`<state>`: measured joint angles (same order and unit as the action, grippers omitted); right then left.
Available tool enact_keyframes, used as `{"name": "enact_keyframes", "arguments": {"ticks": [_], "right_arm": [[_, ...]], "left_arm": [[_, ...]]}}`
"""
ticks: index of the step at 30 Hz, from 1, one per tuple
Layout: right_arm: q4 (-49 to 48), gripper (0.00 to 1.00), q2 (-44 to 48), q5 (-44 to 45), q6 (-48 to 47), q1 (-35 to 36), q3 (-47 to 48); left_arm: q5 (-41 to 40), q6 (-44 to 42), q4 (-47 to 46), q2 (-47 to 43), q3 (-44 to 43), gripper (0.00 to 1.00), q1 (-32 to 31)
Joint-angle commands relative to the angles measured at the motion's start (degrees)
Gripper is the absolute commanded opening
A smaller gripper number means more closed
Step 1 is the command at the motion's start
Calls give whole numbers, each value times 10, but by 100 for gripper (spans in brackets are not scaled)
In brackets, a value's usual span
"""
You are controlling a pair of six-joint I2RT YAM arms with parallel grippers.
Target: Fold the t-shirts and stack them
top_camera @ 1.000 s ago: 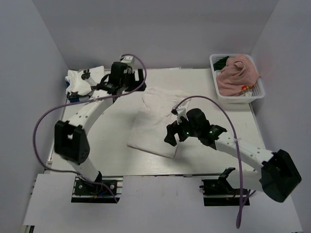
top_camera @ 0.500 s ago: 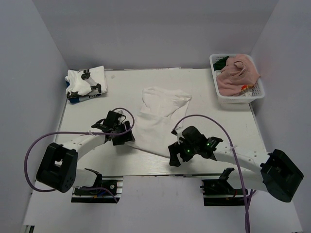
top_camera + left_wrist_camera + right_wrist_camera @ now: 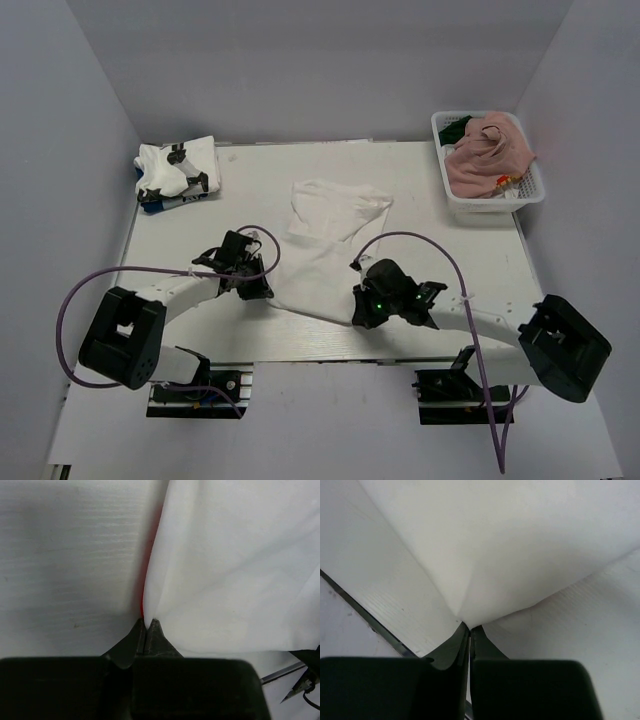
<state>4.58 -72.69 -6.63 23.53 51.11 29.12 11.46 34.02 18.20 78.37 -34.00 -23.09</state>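
Note:
A white t-shirt lies spread on the table, its hem towards me. My left gripper is shut on the hem's near left corner, and my right gripper is shut on the near right corner. In the left wrist view the gripper pinches the white cloth, with a strip of red print along its folded edge. In the right wrist view the gripper pinches a point of the cloth. A folded white t-shirt lies at the back left.
A white lattice basket at the back right holds a crumpled pink t-shirt and a dark green one. The table's near edge runs just this side of both grippers. Purple cables loop over each arm.
The left arm swung from above the shirt's back left down to the shirt's near left corner. The right gripper shifted nearer along the hem. Both grippers went from open to shut on the cloth.

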Motion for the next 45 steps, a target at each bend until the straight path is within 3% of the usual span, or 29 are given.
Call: {"name": "enact_keyframes", "arguments": {"ticks": [1,7,11,14,15,19,20,22,31,35,45], "right_arm": [[-5,0,64,20,10,6,-2],[97,0,182,-18,4,14,29],[130,0,200,46,-6,10,83],[141,0,192,186,19,7,134],[123,0,186,296,45,6,136],[70,0,155,427,58,-7,158],[55,0,132,452,50,-14,176],[42,0,125,486,31,-27,194],[5,0,-9,441,-6,-125,276],[-3,0,-65,374,-25,-187,326],[5,0,-255,256,-29,-300,465]], "left_arm": [[22,-4,41,-44,4,0,-12],[66,38,121,-197,4,0,-24],[71,38,109,-219,-75,0,-24],[23,26,76,-197,-117,0,-24],[-5,33,47,-174,-136,0,-24],[-84,44,37,-91,-212,0,-10],[-127,44,55,-50,-283,0,-10],[-146,44,73,-6,-330,0,-10],[-187,28,103,197,-546,0,2],[-192,21,108,269,-618,0,13],[-120,3,114,465,-832,0,57]]}}
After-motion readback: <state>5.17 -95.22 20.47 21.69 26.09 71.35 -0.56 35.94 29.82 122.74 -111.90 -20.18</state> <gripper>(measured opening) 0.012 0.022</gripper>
